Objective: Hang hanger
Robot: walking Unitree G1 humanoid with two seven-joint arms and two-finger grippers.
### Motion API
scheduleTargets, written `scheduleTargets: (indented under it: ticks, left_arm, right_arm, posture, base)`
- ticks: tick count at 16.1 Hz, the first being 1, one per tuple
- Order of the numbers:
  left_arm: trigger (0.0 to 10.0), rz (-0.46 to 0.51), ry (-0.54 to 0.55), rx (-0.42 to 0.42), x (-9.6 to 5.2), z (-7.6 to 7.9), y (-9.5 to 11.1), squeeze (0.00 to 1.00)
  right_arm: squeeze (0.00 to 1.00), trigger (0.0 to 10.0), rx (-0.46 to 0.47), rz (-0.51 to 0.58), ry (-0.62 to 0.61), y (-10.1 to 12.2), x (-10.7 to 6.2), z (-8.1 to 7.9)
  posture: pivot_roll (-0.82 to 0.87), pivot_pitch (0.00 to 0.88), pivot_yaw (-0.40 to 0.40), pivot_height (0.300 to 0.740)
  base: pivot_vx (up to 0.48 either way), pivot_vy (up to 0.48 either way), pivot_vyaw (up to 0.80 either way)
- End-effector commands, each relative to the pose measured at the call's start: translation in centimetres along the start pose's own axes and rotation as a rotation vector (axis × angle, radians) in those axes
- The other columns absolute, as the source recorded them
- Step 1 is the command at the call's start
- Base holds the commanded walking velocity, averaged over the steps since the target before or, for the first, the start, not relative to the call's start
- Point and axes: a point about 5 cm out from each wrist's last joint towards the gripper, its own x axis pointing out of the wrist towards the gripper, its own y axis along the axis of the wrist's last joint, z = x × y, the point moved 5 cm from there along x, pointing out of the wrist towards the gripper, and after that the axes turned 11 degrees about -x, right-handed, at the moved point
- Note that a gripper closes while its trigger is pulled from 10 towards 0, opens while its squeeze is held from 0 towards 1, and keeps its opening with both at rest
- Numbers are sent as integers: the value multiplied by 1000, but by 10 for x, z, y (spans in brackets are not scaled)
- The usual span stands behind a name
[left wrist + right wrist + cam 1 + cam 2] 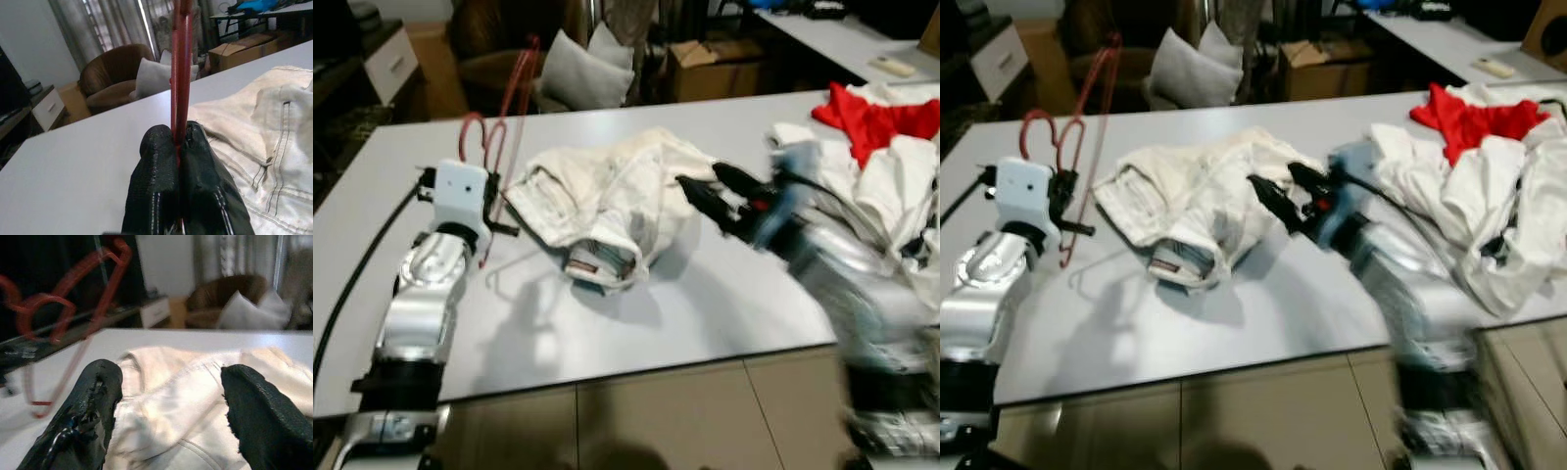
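A red wire hanger stands upright over the left part of the grey table, its hooks low by the wrist. My left gripper is shut on its wire; in the left wrist view the pads pinch the red hanger. A cream garment lies crumpled mid-table. My right gripper hovers open at that garment's right edge, blurred. In the right wrist view its fingers straddle the cream garment, with the hanger beyond.
A heap of white clothes with a red garment covers the table's right end. Behind the table stand a brown armchair with a grey pillow, a cardboard box and a second table. The front edge borders tiled floor.
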Motion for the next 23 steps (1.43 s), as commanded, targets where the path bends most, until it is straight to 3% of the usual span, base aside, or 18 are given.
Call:
scheduleTargets:
  ticks: [1, 3, 4, 5, 6, 7, 9, 10, 11, 12, 13, 14, 16, 17, 18, 20, 23]
  left_arm:
    - [10000, 21, 4, 15, 0, -5, 8, 0]
    - [10000, 23, 3, 19, -2, -6, 9, 0]
    - [10000, 24, 5, 24, -6, -9, 10, 0]
    - [10000, 24, 6, 27, -7, -10, 10, 0]
    - [10000, 21, 9, 31, -10, -12, 9, 0]
    - [10000, 18, 10, 32, -11, -13, 9, 0]
    - [10000, 0, -3, 33, -12, -9, 3, 0]
    - [10000, 0, -3, 33, -12, -9, 3, 0]
    - [10000, -4, -29, 29, -9, -1, 3, 0]
    - [10000, -1, -48, 25, -6, 5, 4, 0]
    - [10000, 6, -76, 20, -2, 12, 7, 0]
    - [10000, 10, -95, 17, 0, 16, 9, 0]
    - [10000, 12, -196, 20, 3, 30, 17, 0]
    - [10000, -6, -288, 25, 2, 41, 20, 0]
    - [10000, -21, -355, 32, 0, 48, 21, 0]
    - [10000, -70, -614, 133, -15, 75, 28, 0]
    - [10000, -145, -794, 255, -24, 83, 38, 0]
  right_arm:
    - [0, 10000, -11, -35, 81, -13, 27, -17]
    - [0, 10000, 9, -76, 133, -27, 44, -31]
    - [0, 10000, -3, -155, 190, -54, 49, -46]
    - [0, 10000, -5, -184, 215, -66, 51, -52]
    - [0, 10000, -5, -287, 245, -99, 43, -59]
    - [0, 10000, -7, -343, 236, -115, 37, -57]
    - [0, 10000, -31, -522, 63, -162, 10, -27]
    - [0, 10000, -31, -522, 63, -162, 10, -27]
    - [0, 10000, -21, -482, 22, -160, 9, -18]
    - [0, 10000, 70, -347, 4, -138, 18, -15]
    - [0, 10000, 190, -105, 8, -95, 28, -10]
    - [0, 10000, 219, 37, 20, -65, 28, -4]
    - [0, 10000, 194, 295, 10, 4, 4, 10]
    - [0, 10000, 130, 353, 38, 28, -13, 10]
    - [0, 10000, 76, 360, 67, 37, -24, 7]
    - [0, 10000, -257, 243, 233, 55, -56, -12]
    - [0, 10000, -441, 180, 404, 84, -81, -32]
  posture:
    - [-176, 0, 80, 740]
    - [-154, 0, 70, 740]
    - [-139, 0, 59, 740]
    - [-139, 0, 59, 740]
    - [-120, 0, 46, 740]
    - [-116, 0, 44, 740]
    - [-125, 0, 54, 740]
    - [-125, 0, 54, 740]
    - [-139, 0, 69, 740]
    - [-149, 0, 80, 740]
    - [-151, 0, 82, 740]
    - [-157, 0, 89, 740]
    - [-165, 0, 88, 740]
    - [-165, 0, 88, 740]
    - [-175, 0, 86, 740]
    - [-182, 0, 80, 740]
    - [-191, 0, 77, 740]
  base:
    - [0, 0, 0]
    - [0, 0, 0]
    - [0, 0, 0]
    - [0, 0, 0]
    - [0, 0, 0]
    - [0, 0, 0]
    - [0, 0, 0]
    - [0, 0, 0]
    - [0, 0, 0]
    - [0, 0, 0]
    - [0, 0, 0]
    - [0, 0, 0]
    - [0, 0, 0]
    - [0, 0, 0]
    - [0, 0, 0]
    - [0, 0, 0]
    - [0, 0, 0]
